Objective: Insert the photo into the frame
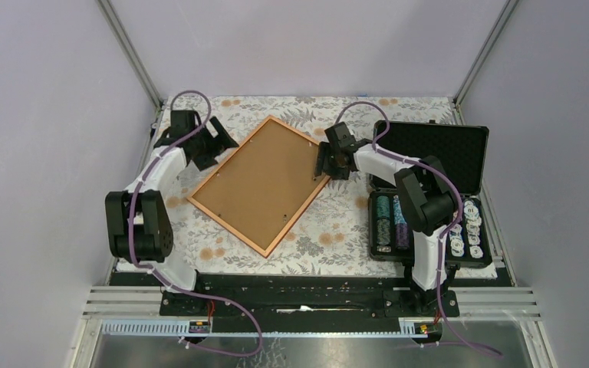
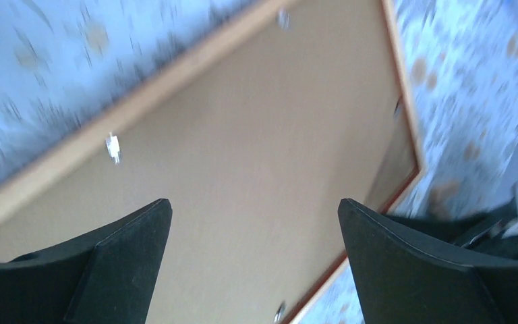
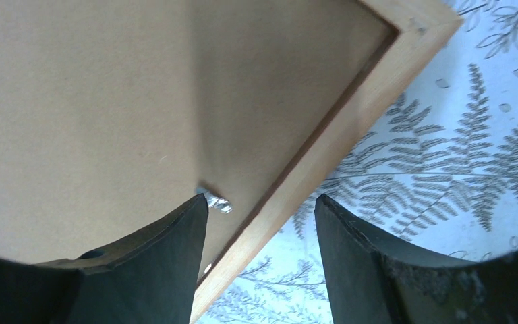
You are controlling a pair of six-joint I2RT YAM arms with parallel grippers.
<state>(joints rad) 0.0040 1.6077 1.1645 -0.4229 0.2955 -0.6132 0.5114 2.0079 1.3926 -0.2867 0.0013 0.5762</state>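
Note:
The frame [image 1: 227, 228] lies back-up and slanted on the floral cloth, with a plain brown backing board [image 1: 259, 184] inside it. The photo is out of view. My left gripper [image 1: 218, 142] hovers open over the frame's upper left edge; the left wrist view shows the board [image 2: 263, 121] between and beyond its gripper [image 2: 253, 206], and the wooden rail [image 2: 141, 91] further off. My right gripper [image 1: 324, 165] is at the frame's right corner. In the right wrist view its gripper [image 3: 261, 199] stands open astride the rail [image 3: 351, 115], one fingertip beside a small metal tab [image 3: 217, 201] on the board [image 3: 94, 101].
An open black case [image 1: 437, 153] of chips [image 1: 396, 222] stands right of the frame, close behind the right arm. The floral cloth [image 1: 337, 230] covers the table, and plain walls close in on three sides.

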